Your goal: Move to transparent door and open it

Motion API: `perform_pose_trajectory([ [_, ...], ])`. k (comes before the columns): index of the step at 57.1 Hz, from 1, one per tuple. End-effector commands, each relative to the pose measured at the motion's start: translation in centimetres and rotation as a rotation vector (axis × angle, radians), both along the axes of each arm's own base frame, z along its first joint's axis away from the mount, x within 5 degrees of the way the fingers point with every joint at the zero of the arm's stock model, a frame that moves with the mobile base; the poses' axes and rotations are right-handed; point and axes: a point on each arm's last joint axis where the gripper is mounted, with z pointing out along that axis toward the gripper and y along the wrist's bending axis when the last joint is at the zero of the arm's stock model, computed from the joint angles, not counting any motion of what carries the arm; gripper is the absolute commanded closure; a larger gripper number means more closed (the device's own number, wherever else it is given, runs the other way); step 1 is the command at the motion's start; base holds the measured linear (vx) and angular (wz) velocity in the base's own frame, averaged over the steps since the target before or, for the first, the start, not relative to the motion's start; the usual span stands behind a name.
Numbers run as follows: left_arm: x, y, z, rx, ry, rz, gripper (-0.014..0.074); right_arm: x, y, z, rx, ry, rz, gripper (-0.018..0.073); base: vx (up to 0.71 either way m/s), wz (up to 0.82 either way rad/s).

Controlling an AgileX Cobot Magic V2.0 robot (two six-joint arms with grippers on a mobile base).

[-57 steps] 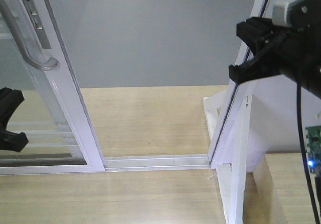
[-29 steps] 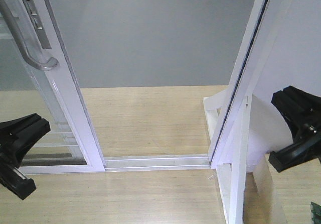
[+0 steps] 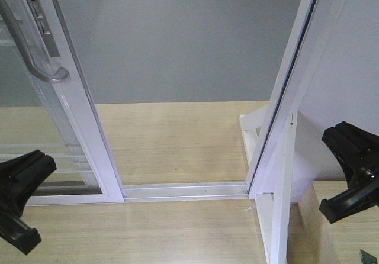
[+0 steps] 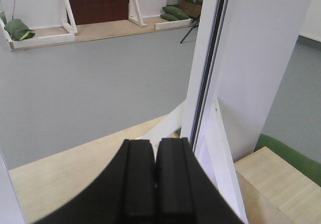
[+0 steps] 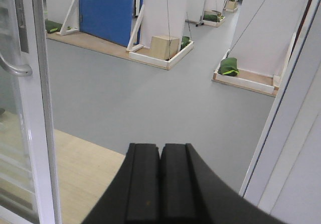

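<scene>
The left end effector [image 3: 15,202] hangs low at its own side, the right end effector [image 3: 353,172] low at the opposite side, well apart. On each, the two black fingers [image 4: 155,184] press together, holding nothing.

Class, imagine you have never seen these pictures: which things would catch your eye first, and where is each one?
First, the transparent door at the left of the front view, slid aside, with its curved grey handle near the top. Next, the open gap over the floor track, leading out to the grey floor. Then the black left gripper and right gripper at the bottom corners, jaws shut in the wrist views.
</scene>
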Motion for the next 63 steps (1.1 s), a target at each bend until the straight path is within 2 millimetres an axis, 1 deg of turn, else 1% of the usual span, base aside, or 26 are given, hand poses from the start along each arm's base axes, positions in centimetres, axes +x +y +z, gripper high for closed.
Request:
perform_pose_trajectory([
  [1, -0.1, 0.1, 0.0, -0.055, 0.0, 0.024, 0.0597, 0.2, -0.1, 0.8, 0.016, -0.069, -0.02, 0.0551, 0.0, 0.0],
  [4, -0.2, 0.2, -0.5, -0.05, 0.014, 0.047, 0.0597, 0.2, -0.3, 0.5, 0.036, -0.087, -0.033, 0.0551, 0.0, 0.0],
  [8, -0.2, 0.3, -0.5, -0.053, 0.016, 0.051, 0.0596, 0.2, -0.5, 0.7, 0.067, -0.134, -0.055, 0.0549, 0.0, 0.0],
  [14, -0.2, 0.2, -0.2, -0.111, 0.012, 0.052, 0.0596, 0.3, -0.6, 1.2, 0.087, -0.184, -0.07, 0.0548, 0.0, 0.0],
  [21, -0.2, 0.0, 0.4, -0.225, -0.003, 0.034, 0.0596, 0.3, -0.5, 1.0, 0.082, -0.163, -0.065, 0.0548, 0.0, 0.0],
  [29, -0.5, -0.5, 1.0, -0.292, -0.026, -0.031, 0.0596, 0.2, -0.5, 0.9, 0.076, -0.147, -0.06, 0.0548, 0.0, 0.0],
  [43, -1.1, -1.3, 1.4, -0.32, -0.051, -0.14, 0.0596, 0.2, -0.5, 0.9, 0.075, -0.148, -0.06, 0.0548, 0.0, 0.0],
  [54, -1.1, -1.3, 1.4, -0.316, -0.054, -0.144, 0.0596, 0.2, -0.5, 0.9, 0.075, -0.148, -0.06, 0.0548, 0.0, 0.0],
  [59, -1.1, -1.3, 1.4, -0.276, -0.08, -0.139, 0.0596, 0.2, -0.5, 0.9, 0.074, -0.147, -0.06, 0.0548, 0.0, 0.0],
  [63, -1.0, -1.2, 1.5, -0.288, -0.08, -0.132, 0.0596, 0.2, -0.5, 0.9, 0.074, -0.147, -0.06, 0.0548, 0.0, 0.0],
])
